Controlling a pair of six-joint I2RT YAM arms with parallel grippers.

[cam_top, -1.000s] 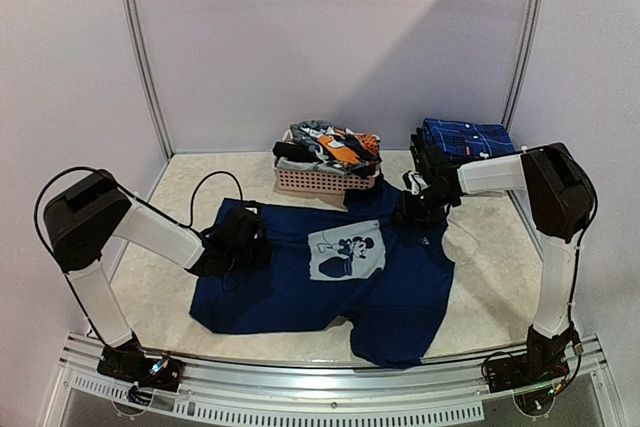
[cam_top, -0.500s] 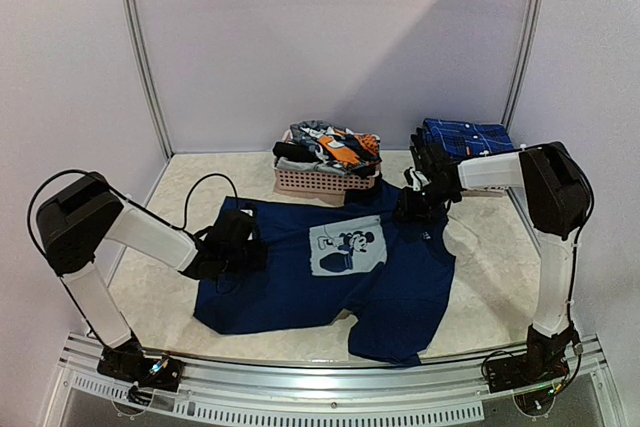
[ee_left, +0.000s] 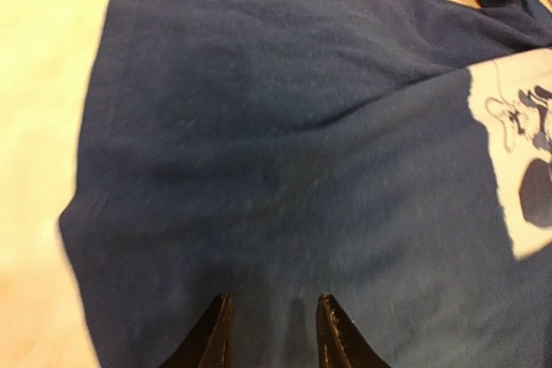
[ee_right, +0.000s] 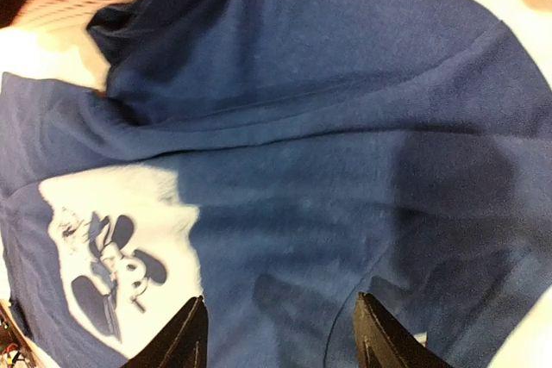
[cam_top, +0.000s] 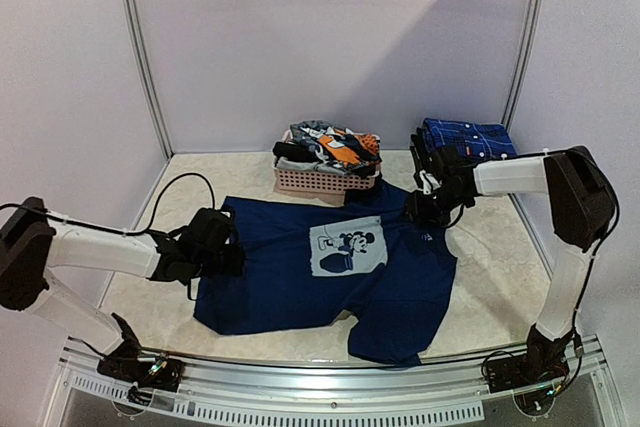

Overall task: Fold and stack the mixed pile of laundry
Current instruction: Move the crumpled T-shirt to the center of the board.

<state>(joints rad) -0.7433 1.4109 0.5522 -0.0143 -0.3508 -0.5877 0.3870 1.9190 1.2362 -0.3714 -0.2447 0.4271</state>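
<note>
A navy T-shirt [cam_top: 300, 282] with a pale cartoon print [cam_top: 347, 249] lies spread flat on the table. My left gripper [cam_top: 218, 247] is open and empty, low over the shirt's left part. In the left wrist view the gripper [ee_left: 272, 303] hovers over plain navy cloth [ee_left: 285, 127]. My right gripper [cam_top: 428, 209] is open and empty over the shirt's far right shoulder. In the right wrist view its fingers [ee_right: 280, 303] stand wide apart above the cloth [ee_right: 345, 127], beside the print [ee_right: 112, 265]. The other garments [cam_top: 335, 145], patterned and striped, are heaped in the basket.
The pale pink slatted basket [cam_top: 310, 183] stands at the back centre, touching the shirt's far edge. A folded blue checked stack [cam_top: 468, 137] sits at the back right. Metal posts and walls close in the table. The left arm's cable [cam_top: 185, 187] loops over the table.
My left gripper has drawn back to the left and risen a little. My right gripper has shifted slightly right. The shirt's left edge lies a little flatter.
</note>
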